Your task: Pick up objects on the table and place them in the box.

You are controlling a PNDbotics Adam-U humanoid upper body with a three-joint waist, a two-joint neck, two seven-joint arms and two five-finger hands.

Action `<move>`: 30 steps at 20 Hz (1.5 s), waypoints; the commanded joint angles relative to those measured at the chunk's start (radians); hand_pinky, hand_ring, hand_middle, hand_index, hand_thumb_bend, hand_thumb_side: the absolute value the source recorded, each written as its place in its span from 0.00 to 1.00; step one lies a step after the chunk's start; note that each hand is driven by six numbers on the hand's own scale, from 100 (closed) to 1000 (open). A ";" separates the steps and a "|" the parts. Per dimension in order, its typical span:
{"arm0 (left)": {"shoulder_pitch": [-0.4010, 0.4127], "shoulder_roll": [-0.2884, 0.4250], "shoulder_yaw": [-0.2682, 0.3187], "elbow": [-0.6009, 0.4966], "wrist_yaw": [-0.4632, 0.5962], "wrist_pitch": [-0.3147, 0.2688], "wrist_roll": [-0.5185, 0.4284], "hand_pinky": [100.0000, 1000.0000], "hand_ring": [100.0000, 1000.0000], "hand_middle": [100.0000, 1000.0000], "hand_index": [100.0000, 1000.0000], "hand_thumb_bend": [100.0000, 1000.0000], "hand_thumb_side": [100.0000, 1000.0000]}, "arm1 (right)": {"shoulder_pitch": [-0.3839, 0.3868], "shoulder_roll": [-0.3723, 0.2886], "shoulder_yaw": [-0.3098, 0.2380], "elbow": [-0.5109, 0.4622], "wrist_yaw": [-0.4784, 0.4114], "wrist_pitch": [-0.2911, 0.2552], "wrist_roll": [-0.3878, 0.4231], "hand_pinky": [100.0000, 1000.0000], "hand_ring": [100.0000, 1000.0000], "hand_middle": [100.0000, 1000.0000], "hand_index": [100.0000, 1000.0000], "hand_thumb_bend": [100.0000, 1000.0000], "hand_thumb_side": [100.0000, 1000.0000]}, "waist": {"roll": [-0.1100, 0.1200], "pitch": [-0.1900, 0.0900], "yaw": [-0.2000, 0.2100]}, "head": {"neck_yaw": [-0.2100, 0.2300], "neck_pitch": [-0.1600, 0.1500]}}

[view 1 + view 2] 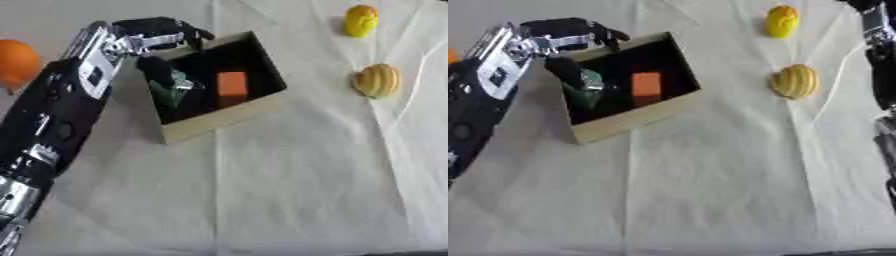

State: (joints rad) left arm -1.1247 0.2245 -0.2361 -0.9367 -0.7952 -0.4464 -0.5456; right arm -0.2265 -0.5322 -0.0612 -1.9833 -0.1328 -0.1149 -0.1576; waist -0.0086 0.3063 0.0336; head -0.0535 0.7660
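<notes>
White cloth covers the worktop [289, 190], and the left hand [157, 31] is held over the box's far-left corner.

A green object [172, 86] is seen just under the hand's curled fingers, inside the box [219, 122] beside an orange block [232, 83]; whether it is pinched or already let go cannot be told. If the fingers are lifted while hooked on it, the green object may be dragged back out, and the box may be shoved or tipped by the wrist, which sits close to the rim. An orange ball [16, 62] lies just beside the left forearm and could be knocked away by a sideways swing. Well apart to the right, a yellow toy [360, 20] and a ridged yellow shell-like piece [377, 80] are left on the cloth. The right forearm [881, 60] is shown at the right edge; its hand is only partly seen.
</notes>
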 commanded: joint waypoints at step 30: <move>0.110 0.514 0.201 0.089 0.004 0.200 0.079 0.83 0.86 0.76 0.88 0.51 0.21 | 0.078 -0.033 -0.037 -0.017 0.049 -0.023 -0.048 0.91 0.75 0.66 0.75 0.00 0.62 | -0.019 -0.028 0.091 | -0.050 0.004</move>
State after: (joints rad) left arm -0.9974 0.7103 -0.0553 -0.8583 -0.7828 -0.2533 -0.4731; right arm -0.1408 -0.5499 -0.0920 -1.9833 -0.0935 -0.1350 -0.2054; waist -0.0158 0.2945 0.1244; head -0.1069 0.7660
